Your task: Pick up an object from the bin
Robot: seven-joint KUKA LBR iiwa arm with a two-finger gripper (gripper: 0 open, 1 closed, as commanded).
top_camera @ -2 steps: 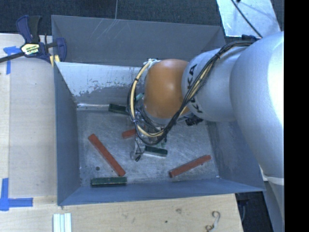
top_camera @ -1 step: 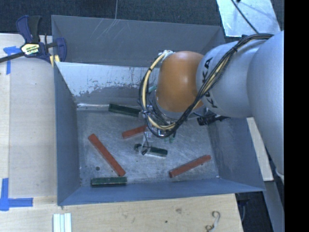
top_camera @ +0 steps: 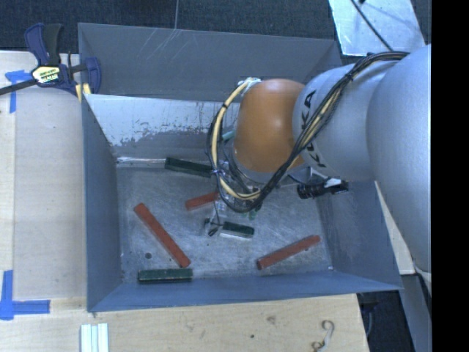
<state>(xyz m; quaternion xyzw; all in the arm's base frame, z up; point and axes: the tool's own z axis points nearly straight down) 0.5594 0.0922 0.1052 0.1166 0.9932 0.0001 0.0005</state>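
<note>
My gripper hangs low over the middle of the bin floor, under the arm's orange cover. Its tip is at the left end of a short dark green bar that lies flat on the floor; I cannot tell whether it touches the bar. Just up and left of the gripper lies a short red-brown bar, partly hidden by the wrist. A dark green bar rests along the back of the floor, its right end hidden behind the gripper.
A long red-brown bar lies slanted at the left. Another dark green bar sits against the front wall. At the front right lies a further red-brown bar. The arm covers the bin's right back part.
</note>
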